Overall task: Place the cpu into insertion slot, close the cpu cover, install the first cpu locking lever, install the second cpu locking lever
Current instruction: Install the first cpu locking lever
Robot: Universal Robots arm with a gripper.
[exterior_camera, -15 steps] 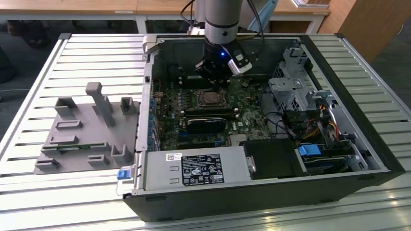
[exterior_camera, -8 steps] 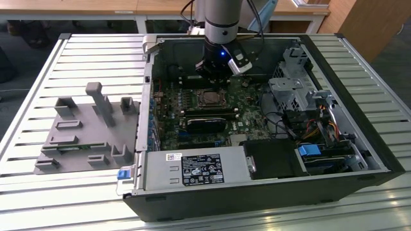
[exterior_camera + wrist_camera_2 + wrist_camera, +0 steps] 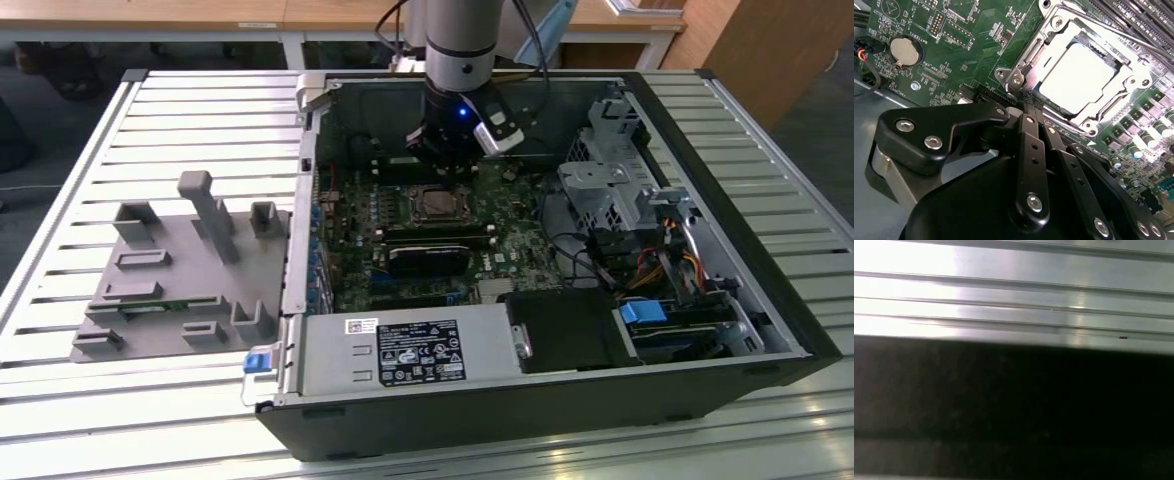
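In the second wrist view the cpu (image 3: pixel 1079 77), a pale silver square, lies in the insertion slot (image 3: pixel 1019 75) on the green board. The silvery cpu cover (image 3: pixel 1134 72) lies flat around it, framing its top. My gripper (image 3: pixel 1026 102) has its black fingers (image 3: pixel 1031 145) drawn together, shut, with the tips at the socket's corner edge. I cannot tell whether a locking lever is pinched there. In the exterior view the gripper (image 3: pixel 447 165) hangs inside the open computer case, just behind the insertion slot (image 3: pixel 435 205).
A grey fixture tray (image 3: pixel 174 280) rests on the slatted table at the exterior view's left. Inside the case are the power supply (image 3: pixel 407 350), a black card (image 3: pixel 427 258), drive cages and cables (image 3: pixel 654 260). A coin battery (image 3: pixel 904 50) sits on the board near the gripper.
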